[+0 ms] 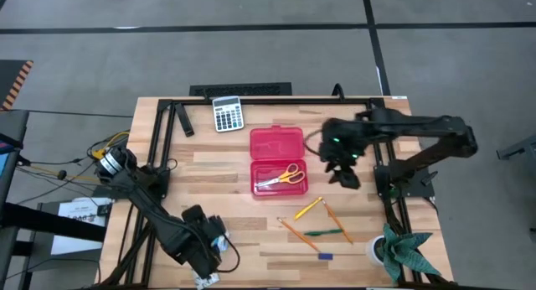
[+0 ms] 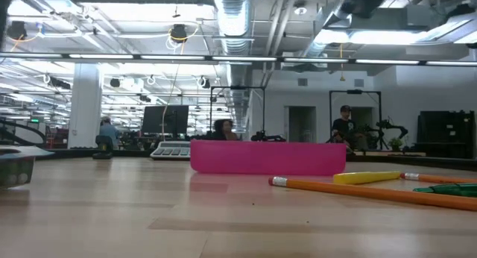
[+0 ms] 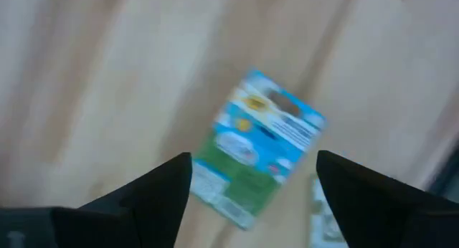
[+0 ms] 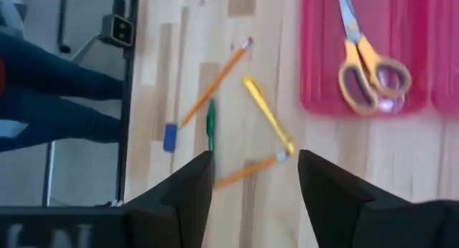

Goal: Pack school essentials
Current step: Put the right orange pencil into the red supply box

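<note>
The red case (image 1: 277,160) lies open mid-table, with the yellow-handled scissors (image 1: 282,176) resting flat in its near half. Near and right of it, orange and yellow pencils (image 1: 310,208), a green pen (image 1: 322,232) and a small blue piece (image 1: 325,256) lie flat on the wood. A printed green-and-white packet (image 3: 258,148) lies flat near the table's near left corner. My left gripper (image 3: 254,158) is open above it, one finger on either side, pointing down. My right gripper (image 1: 343,174) hangs open in the air to the right of the case, with nothing between its fingers.
A grey calculator (image 1: 227,114) sits at the far edge, behind the case. A green plant (image 1: 406,252) stands at the near right corner. Black frame rails (image 1: 159,147) run along the table's sides. People show in the room beyond the table.
</note>
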Tool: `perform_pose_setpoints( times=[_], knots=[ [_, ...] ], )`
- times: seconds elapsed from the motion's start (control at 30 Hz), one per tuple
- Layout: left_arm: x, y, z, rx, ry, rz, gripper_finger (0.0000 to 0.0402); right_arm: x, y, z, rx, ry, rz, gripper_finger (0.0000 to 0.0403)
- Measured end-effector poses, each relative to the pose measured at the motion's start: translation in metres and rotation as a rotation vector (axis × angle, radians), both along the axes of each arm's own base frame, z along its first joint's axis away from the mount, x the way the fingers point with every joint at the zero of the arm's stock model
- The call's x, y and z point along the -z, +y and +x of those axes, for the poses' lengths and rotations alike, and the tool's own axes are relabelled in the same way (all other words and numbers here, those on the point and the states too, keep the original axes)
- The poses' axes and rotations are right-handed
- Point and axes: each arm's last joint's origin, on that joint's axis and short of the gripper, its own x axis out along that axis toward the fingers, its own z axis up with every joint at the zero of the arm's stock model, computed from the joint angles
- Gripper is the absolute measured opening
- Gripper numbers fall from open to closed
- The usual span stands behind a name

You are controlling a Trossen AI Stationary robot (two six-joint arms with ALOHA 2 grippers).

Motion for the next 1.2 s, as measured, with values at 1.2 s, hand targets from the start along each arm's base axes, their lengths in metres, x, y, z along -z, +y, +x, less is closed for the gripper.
perform_pose_setpoints(
  times=[1.2],
  knots=[
    [-0.048,0.094,-0.016,-0.235,-0.724,-0.072,0.0297,0.216,0.131,-0.024,0.622,0.073,-0.290,0.0218]
  ],
)
